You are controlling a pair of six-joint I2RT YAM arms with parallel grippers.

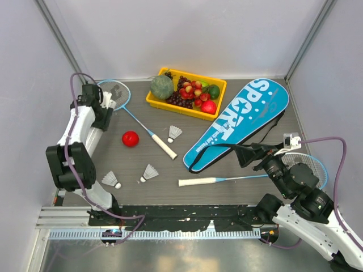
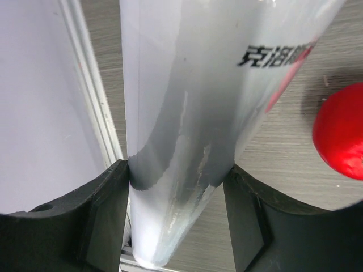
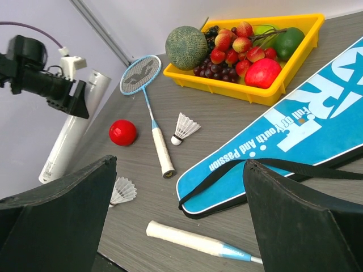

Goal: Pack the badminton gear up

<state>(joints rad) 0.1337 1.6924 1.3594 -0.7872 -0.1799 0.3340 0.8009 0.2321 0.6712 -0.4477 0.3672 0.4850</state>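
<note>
Jaws of the left gripper [image 2: 176,192] are clamped on the tube [image 2: 181,85], which is tilted left of the ball [image 3: 123,132]. Right gripper [image 3: 178,164] gapes wide, empty, well right of the ball, over the bag [image 1: 244,122]. Shuttlecocks [image 1: 150,172] and rackets [image 1: 197,181] lie loose around the ball. Tube-filling looks underway. Next, I'd say, the right moves over to the tube.

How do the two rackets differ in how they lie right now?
The far racket lies diagonally, its head at the back left beside the left arm; the near racket lies nearly parallel to the front edge, its head partly under the right arm. Both have light-blue frames and white handles.
</note>
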